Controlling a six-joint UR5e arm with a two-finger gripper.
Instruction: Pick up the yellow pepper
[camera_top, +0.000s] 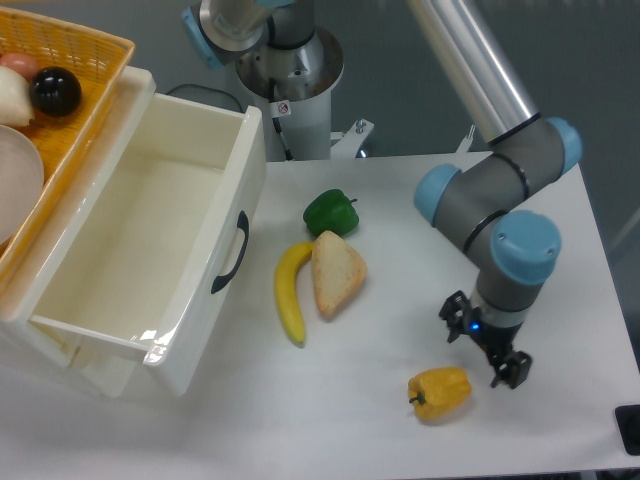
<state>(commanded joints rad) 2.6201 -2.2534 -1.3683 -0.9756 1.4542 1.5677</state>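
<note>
White tabletop (420, 230) fills most of the fixed camera's view, with grey floor behind it and my base column at the far edge. My arm reaches down from the upper right, grey links and blue joint caps, and my gripper (487, 352) hangs low near the front right of the tabletop. My jaws stand apart, holding nothing — two dark fingertips show, one to the left and one lower right.

The yellow pepper (440, 393) lies on its side just beside my gripper, to its lower left, stem pointing left; no fingertip touches it.

Further left, mid-table, a green pepper (330, 212) sits behind a piece of bread (336, 273), and a banana (291, 292) curves along the bread's left side, touching it. A large white drawer-like bin (225, 250) with a dark handle stands open at the left, and a woven yellow basket (95, 70) stands along its left side — round things lie inside.
</note>
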